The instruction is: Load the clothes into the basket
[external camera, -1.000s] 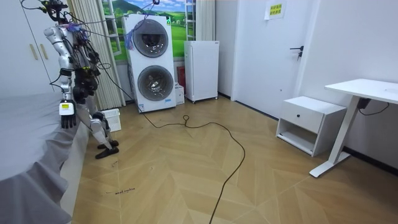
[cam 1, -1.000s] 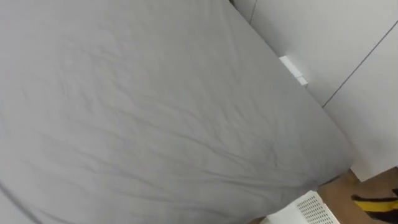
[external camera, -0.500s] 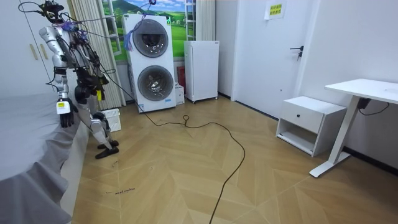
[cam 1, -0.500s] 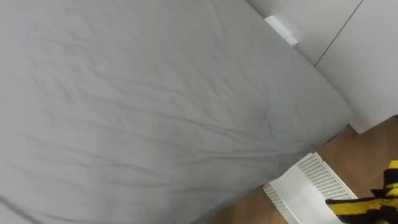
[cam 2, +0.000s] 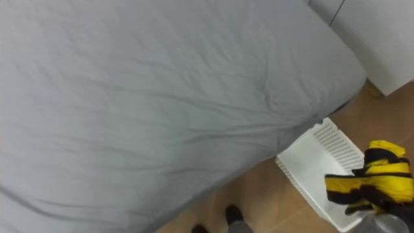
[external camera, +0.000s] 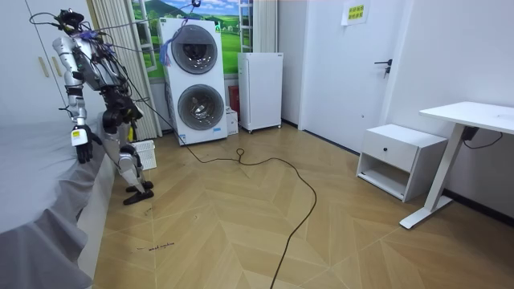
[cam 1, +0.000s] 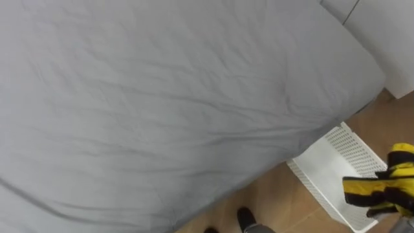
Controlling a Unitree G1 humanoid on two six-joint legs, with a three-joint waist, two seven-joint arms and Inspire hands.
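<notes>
A yellow-and-black garment (cam 1: 383, 187) hangs bunched at the lower right, over the near edge of a white slatted basket (cam 1: 326, 169) on the wood floor beside the bed. My right hand (cam 2: 383, 207) is shut on the garment (cam 2: 372, 181), with dark fingers wrapped across the cloth. The basket (cam 2: 309, 162) lies partly under the bed's corner. In the room view I stand at the bed's side next to the basket (external camera: 144, 154). My left hand (external camera: 79, 145) hangs with relaxed fingers against the bed's edge.
The bed with its grey sheet (cam 1: 162, 97) spreads across the left and middle. White wardrobe doors (cam 1: 388, 32) stand past the bed's corner. In the room view a stacked washer and dryer (external camera: 194, 80) stands behind me, near a small white fridge (external camera: 260, 90).
The eye view has swung down, bringing the basket and the garment further into sight. In the room view my upper body has turned a little and the left hand drifted toward the bed.
</notes>
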